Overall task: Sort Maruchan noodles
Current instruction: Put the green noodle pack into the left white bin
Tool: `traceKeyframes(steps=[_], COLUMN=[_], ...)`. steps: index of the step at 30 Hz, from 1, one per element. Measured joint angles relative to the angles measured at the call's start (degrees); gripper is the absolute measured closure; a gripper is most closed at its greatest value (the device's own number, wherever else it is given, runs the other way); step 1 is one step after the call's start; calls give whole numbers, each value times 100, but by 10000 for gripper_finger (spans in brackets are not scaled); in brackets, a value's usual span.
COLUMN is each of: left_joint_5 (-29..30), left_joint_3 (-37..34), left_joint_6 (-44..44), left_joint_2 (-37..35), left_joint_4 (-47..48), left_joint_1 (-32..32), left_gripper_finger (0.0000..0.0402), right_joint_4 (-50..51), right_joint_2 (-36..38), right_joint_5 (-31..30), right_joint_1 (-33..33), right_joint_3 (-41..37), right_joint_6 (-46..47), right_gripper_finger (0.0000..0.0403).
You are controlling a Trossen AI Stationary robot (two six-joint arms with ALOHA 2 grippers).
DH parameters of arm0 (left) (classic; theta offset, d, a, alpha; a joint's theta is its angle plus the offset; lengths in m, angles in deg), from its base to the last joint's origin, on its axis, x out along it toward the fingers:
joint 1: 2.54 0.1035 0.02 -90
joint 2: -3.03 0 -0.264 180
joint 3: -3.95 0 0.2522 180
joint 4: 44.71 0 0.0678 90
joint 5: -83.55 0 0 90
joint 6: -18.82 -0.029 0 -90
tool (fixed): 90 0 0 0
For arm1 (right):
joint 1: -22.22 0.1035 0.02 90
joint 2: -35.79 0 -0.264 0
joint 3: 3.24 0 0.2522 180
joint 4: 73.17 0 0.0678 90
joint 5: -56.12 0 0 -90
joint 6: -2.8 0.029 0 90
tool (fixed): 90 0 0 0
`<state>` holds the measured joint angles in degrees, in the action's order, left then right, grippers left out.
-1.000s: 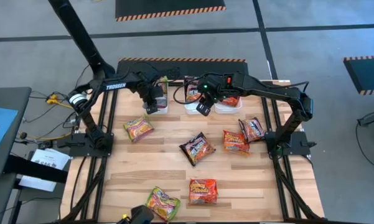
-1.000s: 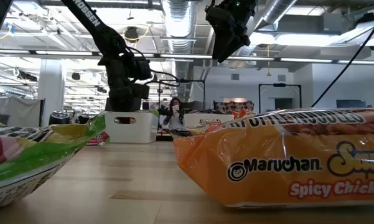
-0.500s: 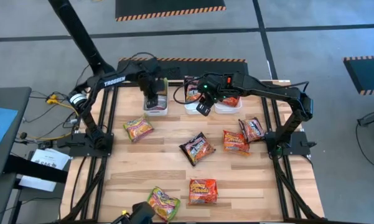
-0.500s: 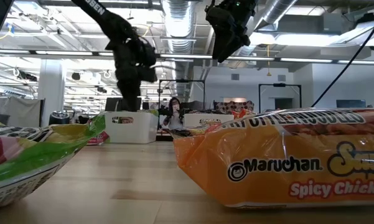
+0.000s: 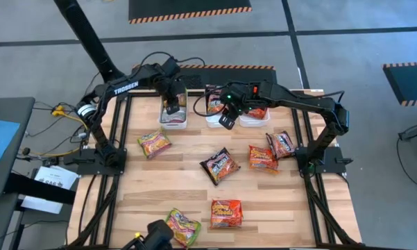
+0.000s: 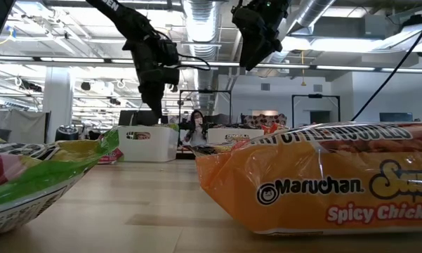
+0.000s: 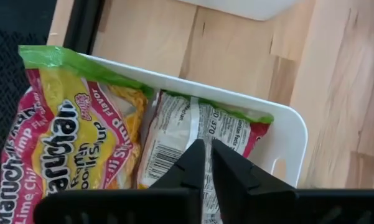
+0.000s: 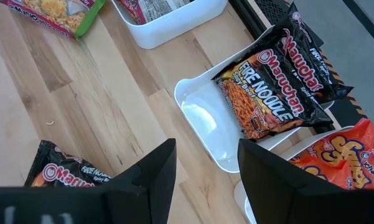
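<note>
My left gripper (image 5: 172,105) hangs shut and empty above the left white tub (image 5: 173,123), which holds two green-edged packets (image 7: 74,149) lying side by side; in the low view it is clear above that tub (image 6: 156,105). My right gripper (image 5: 225,119) is open and empty, high above the table (image 6: 256,46) by the middle tub (image 8: 202,121). A black packet (image 8: 277,84) leans in the middle tub, and an orange packet (image 8: 342,158) is in the right tub. Loose packets lie flat on the table: green-edged (image 5: 153,144), black (image 5: 219,165), orange (image 5: 262,158), black (image 5: 282,144), orange (image 5: 226,213), green-edged (image 5: 181,227).
The three white tubs stand in a row along the table's far edge. The loose packets are spread over the middle, right and near parts of the wooden table (image 5: 166,187). The arm bases stand at the left (image 5: 104,156) and right (image 5: 319,163) edges.
My left gripper has risen out of the left tub and gone a little toward the table's far edge, now well above the tub. My right gripper has kept still.
</note>
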<state>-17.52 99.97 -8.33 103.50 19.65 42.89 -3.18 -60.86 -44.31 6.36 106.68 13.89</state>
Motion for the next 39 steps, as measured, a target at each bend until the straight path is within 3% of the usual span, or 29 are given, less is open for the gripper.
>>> traceKeyframes(steps=[7, 13, 16, 22, 39], left_joint_5=[183, -517, -558, -443, -191], left_joint_3=[0, -87, -305, -772, -1729], left_joint_6=[199, 564, 412, -73, -14], left_joint_2=[0, -9, -9, -9, -9], left_joint_4=[-17, 123, 141, -23, -1331], left_joint_1=[0, -27, -51, -93, -153], left_gripper_finger=[316, 262, 247, 242, 242], right_joint_4=[-1, -1, 0, -1, -2], right_joint_2=[0, 0, 0, 0, 0], right_joint_5=[0, 0, 0, 1, 2], right_joint_1=[0, 0, 0, 0, 0], right_joint_3=[0, 0, 0, 0, 0], right_joint_6=[0, 0, 0, 0, 4], right_gripper_finger=[207, 207, 207, 207, 207])
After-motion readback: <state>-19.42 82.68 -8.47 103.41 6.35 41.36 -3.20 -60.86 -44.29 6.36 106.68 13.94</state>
